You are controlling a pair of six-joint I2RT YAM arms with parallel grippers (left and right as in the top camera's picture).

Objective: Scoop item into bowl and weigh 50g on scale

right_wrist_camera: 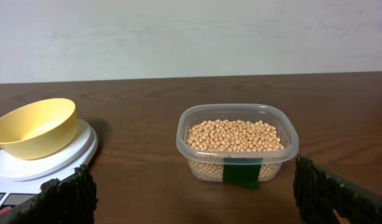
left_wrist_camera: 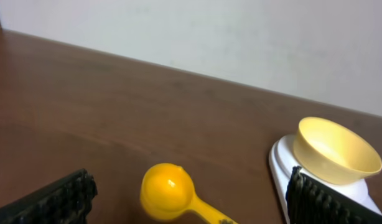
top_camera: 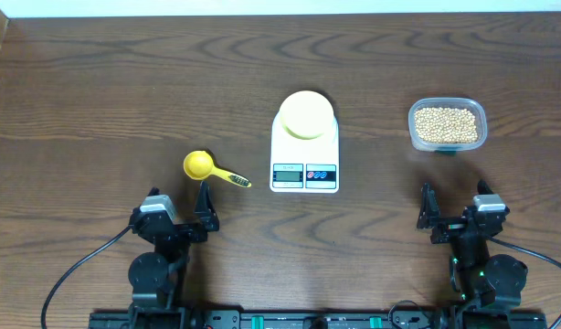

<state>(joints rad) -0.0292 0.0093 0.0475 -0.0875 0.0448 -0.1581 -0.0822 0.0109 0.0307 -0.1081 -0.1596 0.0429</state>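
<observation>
The pale-yellow bowl (top_camera: 306,114) sits empty on the round platform of the white scale (top_camera: 304,164) at the table's middle. It also shows in the left wrist view (left_wrist_camera: 337,150) and the right wrist view (right_wrist_camera: 35,127). Tan beans (top_camera: 445,123) fill a clear plastic tub (right_wrist_camera: 237,142) at the right. A bright yellow scoop (top_camera: 212,169) lies left of the scale, bowl end to the left, and shows close in the left wrist view (left_wrist_camera: 169,190). My left gripper (top_camera: 180,212) is open and empty just in front of the scoop. My right gripper (top_camera: 456,208) is open and empty, in front of the tub.
The scale (right_wrist_camera: 29,165) has its display and buttons facing the near edge. A pale wall runs behind the table's far edge. Black cables trail from both grippers.
</observation>
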